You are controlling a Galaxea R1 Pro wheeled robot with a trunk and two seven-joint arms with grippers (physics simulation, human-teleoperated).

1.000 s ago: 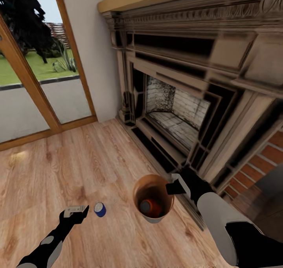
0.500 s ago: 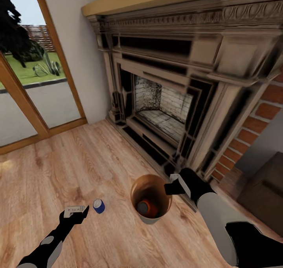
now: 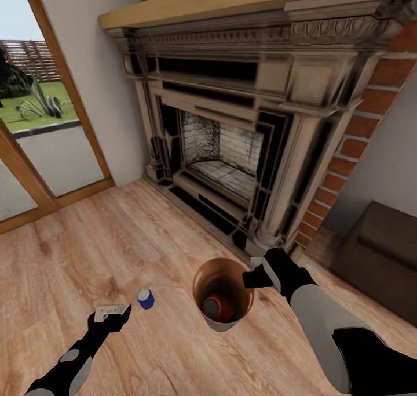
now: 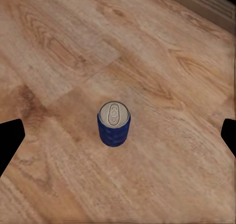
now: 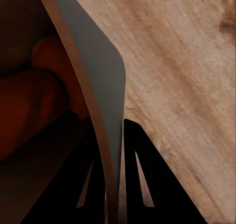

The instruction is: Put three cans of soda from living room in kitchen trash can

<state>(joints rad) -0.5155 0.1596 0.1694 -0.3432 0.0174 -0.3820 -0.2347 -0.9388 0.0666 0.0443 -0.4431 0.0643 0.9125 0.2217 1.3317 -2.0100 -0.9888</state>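
**Bucket pinched in my right, blue can waiting under my left**

I am holding the tash can [image 3: 223, 294] by its rim with my right gripper [image 3: 259, 275], and the right wrist view shows why the hold works: my two fingers are closed tight on the thin wall, one inside the coppery bowl and one outside, so the bucket is hanging upright with its mouth open to the top. At least one orange soda can [image 3: 219, 307] is lying in the bottom of it; whether a second is tucked beside it I cannot tell.

My left gripper [image 3: 112, 313] is hanging just beside the blue soda can [image 4: 114, 123], which is standing upright on the wood floor [image 3: 116, 245]. In the left wrist view my fingers are spread wide, dark tips at either edge of the frame with the can centred between them and nothing in their grasp. I judge this a line-up for coming down on the can.

There is bare plank all round the blue can, so I am judging the descent free. The bucket is near it, with a clear gap between. On my right the fireplace [image 3: 243, 141] plinth is close behind the bucket, and a dark cabinet [image 3: 376, 257] is standing further right, so the room to swing is toward the glass door [image 3: 40, 141].
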